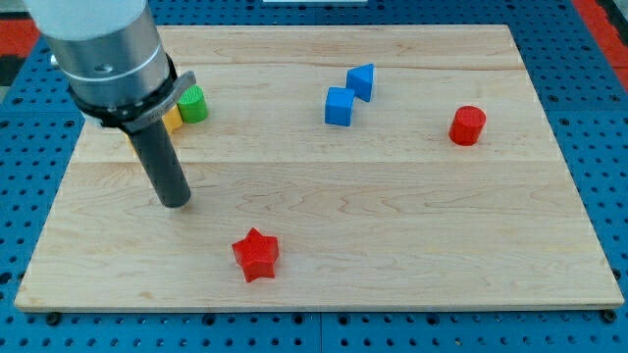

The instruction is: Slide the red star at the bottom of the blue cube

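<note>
The red star (256, 254) lies near the view's bottom, left of centre, on the wooden board (392, 216). The blue cube (340, 106) sits toward the view's top, right of centre, with a second blue block (361, 81) of wedge-like shape touching its upper right corner. My tip (176, 202) rests on the board, up and to the left of the red star and well apart from it. The blue cube is far to the tip's upper right.
A red cylinder-like block (468, 126) stands at the view's right. A green block (193, 104) and a yellow block (173, 121) sit at the upper left, partly hidden behind the arm's grey body (103, 54). Blue pegboard surrounds the board.
</note>
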### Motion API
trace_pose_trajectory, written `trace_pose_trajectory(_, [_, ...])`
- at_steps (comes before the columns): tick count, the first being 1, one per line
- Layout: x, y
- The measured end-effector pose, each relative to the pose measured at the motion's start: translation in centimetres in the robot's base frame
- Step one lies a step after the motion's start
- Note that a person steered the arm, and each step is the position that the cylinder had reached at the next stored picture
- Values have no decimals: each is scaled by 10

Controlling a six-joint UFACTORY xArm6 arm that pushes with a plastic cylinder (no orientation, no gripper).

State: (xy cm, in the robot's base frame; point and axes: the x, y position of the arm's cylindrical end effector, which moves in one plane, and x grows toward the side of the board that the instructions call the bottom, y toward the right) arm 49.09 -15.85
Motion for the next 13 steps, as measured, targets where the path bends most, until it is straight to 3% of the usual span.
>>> trace_pose_trajectory(3, [-13, -1])
trace_pose_trajectory(5, [101, 16])
trace_pose_trajectory(9, [71, 116])
trace_pose_trajectory(11, [91, 141])
trace_pose_trajectory(13, [6, 172])
